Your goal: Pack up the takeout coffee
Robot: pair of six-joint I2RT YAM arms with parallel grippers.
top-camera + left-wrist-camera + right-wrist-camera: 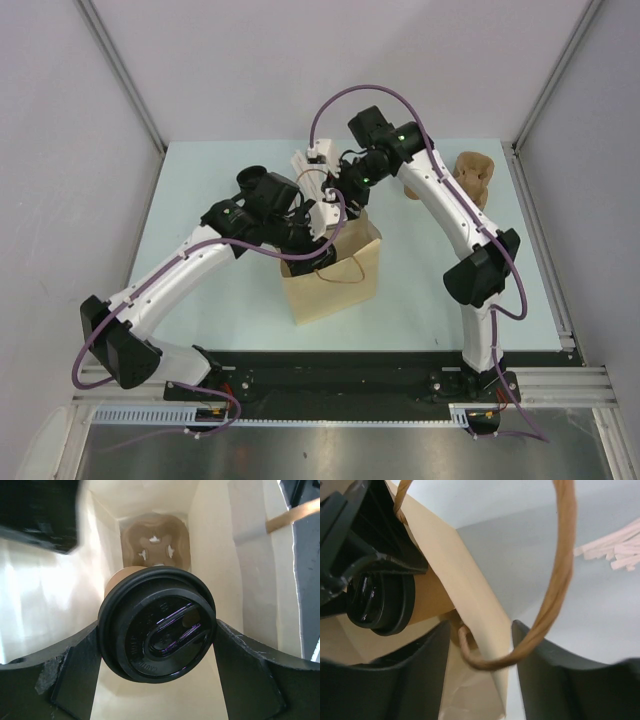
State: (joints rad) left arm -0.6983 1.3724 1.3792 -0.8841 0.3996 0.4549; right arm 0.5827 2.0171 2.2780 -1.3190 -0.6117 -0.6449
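Item: takeout coffee (pixel 157 622), a tan kraft-paper cup with round black plastic lid, hanging inside the mouth of the tan paper bag (pixel 335 290); cup wall mostly hidden under its lid. The left gripper (pixel 157 632) clamps the lid rim. The right gripper (pixel 480 640) has its fingers apart around the bag wall and the twisted paper handle (pixel 562 570).

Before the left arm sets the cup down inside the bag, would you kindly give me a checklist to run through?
1. Left gripper clamped on the takeout coffee at its lid: ok.
2. Coffee is inside the paper bag: ok.
3. Cup carrier lies at the bag's bottom, below the coffee: ok.
4. Right gripper straddles the bag's rim, jaws apart: ok.
5. Coffee lined up with a carrier slot: cannot tell.
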